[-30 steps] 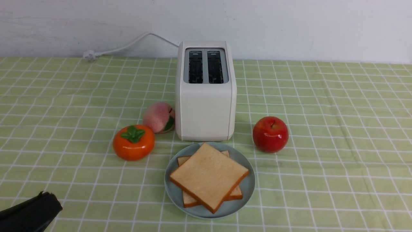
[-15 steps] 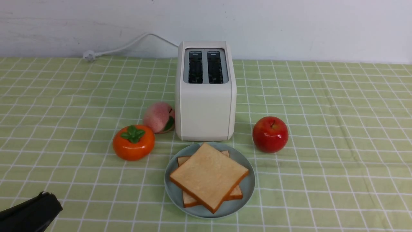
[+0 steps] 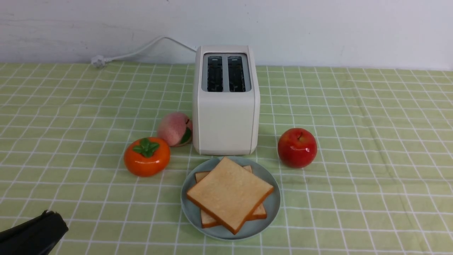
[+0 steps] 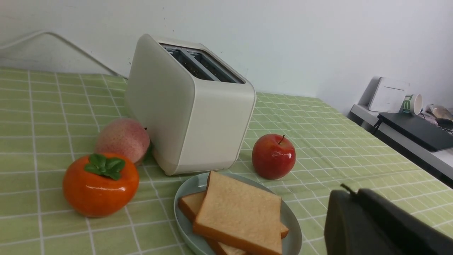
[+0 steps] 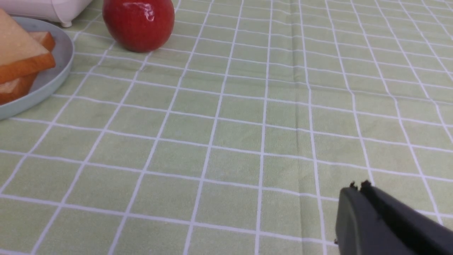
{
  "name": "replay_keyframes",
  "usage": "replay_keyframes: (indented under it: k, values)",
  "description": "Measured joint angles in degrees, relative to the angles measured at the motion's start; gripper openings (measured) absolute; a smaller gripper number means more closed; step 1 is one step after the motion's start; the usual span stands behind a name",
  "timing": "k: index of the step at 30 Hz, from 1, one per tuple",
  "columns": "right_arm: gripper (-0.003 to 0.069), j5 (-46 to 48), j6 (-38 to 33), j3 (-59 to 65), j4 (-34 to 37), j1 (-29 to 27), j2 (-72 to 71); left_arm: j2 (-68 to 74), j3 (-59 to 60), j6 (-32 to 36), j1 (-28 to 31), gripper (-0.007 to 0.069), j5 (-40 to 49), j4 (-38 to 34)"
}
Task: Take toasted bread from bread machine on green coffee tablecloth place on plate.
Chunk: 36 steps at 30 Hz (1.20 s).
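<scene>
In the front view, you see two slices of toasted bread point(image 3: 230, 193) stacked on the pale blue plate point(image 3: 272, 205), just in front of the cream bread machine point(image 3: 225, 120), whose two top slots stand empty. The green coffee tablecloth point(image 3: 371, 141) covers the desk. An orange persimmon point(image 3: 146, 156) and a pink peach point(image 3: 174, 129) sit left of the bread machine, a red apple point(image 3: 297, 147) to its right. Your left fingers point(image 3: 53, 216) are held high above the table, well apart from the plate, clenched and holding nothing.

In the left wrist view, the plate point(image 4: 184, 191) and bread point(image 4: 240, 212) lie ahead of the closed fingers point(image 4: 348, 193).

In the right wrist view, your right fingers point(image 5: 357, 186) are clenched and empty above bare cloth; apple point(image 5: 138, 23) and plate point(image 5: 53, 78) lie well beyond them.
</scene>
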Motion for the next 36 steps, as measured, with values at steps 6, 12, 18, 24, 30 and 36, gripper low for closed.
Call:
replay_keyframes:
  k: [6, 12, 18, 24, 30, 36]
  values:
    - [0.0000, 0.0, 0.0, 0.0, 0.0, 0.0, 0.0, 0.0, 0.0, 0.0, 0.0, 0.0022, 0.0, 0.0]
    - [0.0003, 0.0, 0.0, 0.0, 0.0, 0.0, 0.0, 0.0, 0.6, 0.0, 0.1, 0.0027, -2.4, 0.6]
    - [0.0011, 0.0, 0.0, 0.0, 0.0, 0.0, 0.0, -4.2, 3.0, -3.7, 10.4, -0.0013, 0.6, 10.6]
    - [0.0015, 0.0, 0.0, 0.0, 0.0, 0.0, 0.0, -11.7, 9.9, -10.2, 23.4, -0.0013, 5.6, 20.5]
    - [0.0016, 0.0, 0.0, 0.0, 0.0, 0.0, 0.0, -12.1, 14.2, -14.8, 26.0, -0.0013, 15.1, 22.2]
    - [0.0027, 0.1, 0.0, 0.0, 0.0, 0.0, 0.0, -12.1, 14.3, -15.7, 26.0, -0.0013, 15.3, 22.2]
